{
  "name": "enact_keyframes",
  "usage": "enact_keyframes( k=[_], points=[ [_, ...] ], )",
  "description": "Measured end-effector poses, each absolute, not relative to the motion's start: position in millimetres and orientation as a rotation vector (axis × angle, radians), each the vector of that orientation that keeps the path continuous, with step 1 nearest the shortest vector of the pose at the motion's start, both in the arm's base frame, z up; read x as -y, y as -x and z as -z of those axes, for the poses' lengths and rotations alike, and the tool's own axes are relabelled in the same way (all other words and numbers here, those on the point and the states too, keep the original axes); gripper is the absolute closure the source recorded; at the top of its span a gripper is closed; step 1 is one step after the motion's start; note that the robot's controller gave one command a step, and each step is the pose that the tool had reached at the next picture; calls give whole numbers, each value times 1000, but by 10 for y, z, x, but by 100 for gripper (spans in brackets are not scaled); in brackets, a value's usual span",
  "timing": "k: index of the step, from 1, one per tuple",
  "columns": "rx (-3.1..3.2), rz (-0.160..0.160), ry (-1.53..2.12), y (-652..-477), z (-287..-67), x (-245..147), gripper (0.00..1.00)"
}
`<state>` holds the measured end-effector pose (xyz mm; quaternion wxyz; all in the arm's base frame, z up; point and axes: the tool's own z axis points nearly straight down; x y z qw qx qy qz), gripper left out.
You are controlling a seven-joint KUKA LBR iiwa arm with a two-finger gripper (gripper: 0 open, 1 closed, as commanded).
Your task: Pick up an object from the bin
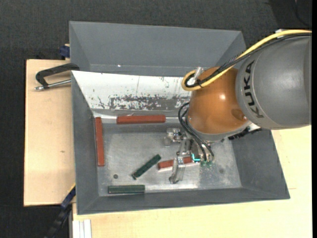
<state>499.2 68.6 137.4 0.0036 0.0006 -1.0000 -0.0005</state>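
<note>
The short red block (pixel 165 165) lies on the bin floor right of centre, toward the near wall. Its long axis runs left to right, and its right end reaches in under the gripper (pixel 178 168), so the block extends leftward from the tool. Whether the gripper is open or closed on it cannot be told from here. Just left of the block a dark green stick (pixel 146 166) lies on a diagonal, close enough that it may get nudged. Another green stick (pixel 126 188) lies along the near wall of the bin (pixel 83 148), and two long red sticks lie well apart.
</note>
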Motion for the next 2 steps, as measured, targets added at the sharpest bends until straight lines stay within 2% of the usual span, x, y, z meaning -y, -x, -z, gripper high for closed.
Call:
enact_keyframes(
  k=[1, 2],
  points=[
    [3142, 3, 0, -5012, -1408, -683, 0],
    [3143, 1, -125, -4974, -890, -388, 0]
  ],
)
